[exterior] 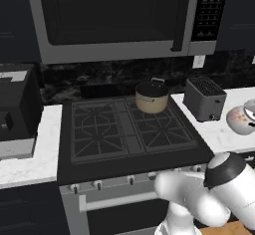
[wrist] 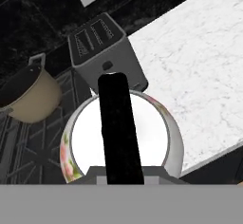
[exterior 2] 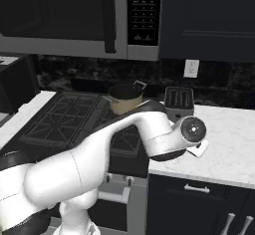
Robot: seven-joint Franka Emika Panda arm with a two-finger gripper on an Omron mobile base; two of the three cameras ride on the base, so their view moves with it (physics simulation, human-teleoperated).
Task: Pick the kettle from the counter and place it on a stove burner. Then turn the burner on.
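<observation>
No brand or readable writing shows anywhere; the microwave [exterior: 114, 17] above the cooktop has a keypad panel at its right side, but the marks on it are too small to make out.

In the hand view the kettle [wrist: 156, 137] lies directly beneath the end effector, its black arched handle [wrist: 118, 128] running up the middle of the frame and a pink floral print along its lower left side. The finger tips themselves are hidden, so whether the end effector is open, closed or gripping the handle cannot be told. The kettle rests on the white marble worktop [wrist: 199, 71] to the right of the cooktop, near the worktop's front edge, just in front of the grey toaster [wrist: 104, 52]. In the left base view the kettle [exterior: 243, 118] appears at the right edge of the frame, beside the toaster [exterior: 204, 98].

The tan pot [exterior: 151, 97] stands on the rear right stove burner [exterior: 149, 110], near the back edge of the cooktop [exterior: 99, 129]. It has no lid, and its dark inside looks empty. The toaster's two slots look dark. The other grates carry nothing.
</observation>
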